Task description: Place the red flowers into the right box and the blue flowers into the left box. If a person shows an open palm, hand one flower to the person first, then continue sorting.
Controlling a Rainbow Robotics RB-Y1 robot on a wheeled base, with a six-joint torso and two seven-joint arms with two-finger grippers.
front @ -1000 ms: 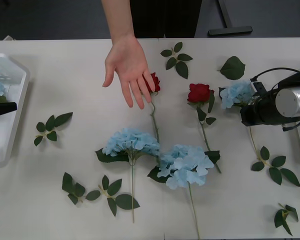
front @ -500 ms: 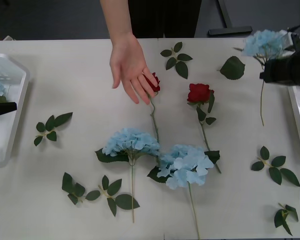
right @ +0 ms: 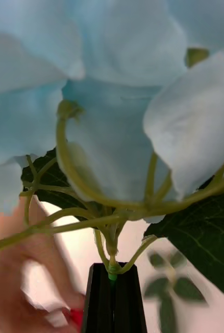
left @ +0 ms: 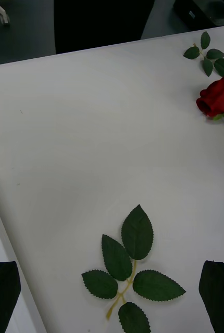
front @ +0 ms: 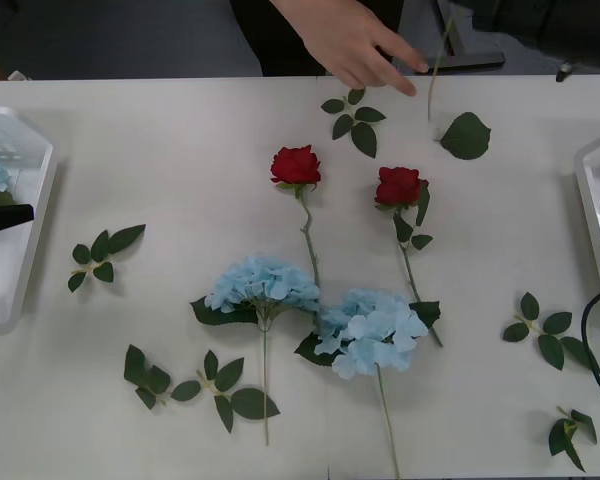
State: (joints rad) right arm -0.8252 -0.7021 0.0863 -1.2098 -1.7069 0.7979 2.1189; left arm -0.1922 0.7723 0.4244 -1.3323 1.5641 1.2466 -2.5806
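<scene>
White table (front: 130, 150) out front, with the person's hand (front: 350, 35) reaching in over the far edge, fingers aimed toward the robot's right. Right gripper (right: 112, 299) pinched tight on a blue flower (right: 117, 78) just under the head, stem (front: 435, 70) dangling straight down right beside those fingertips. Probably just a short handover from the right arm. Left gripper (front: 0, 203) parked wide open and empty over the left box (front: 20, 300).

No legible text, label, brand, number or sign is appearing in any view. The table surface (front: 160, 180), the left box (front: 20, 200) and the right box (front: 592, 200) are showing plain, unmarked faces.
</scene>
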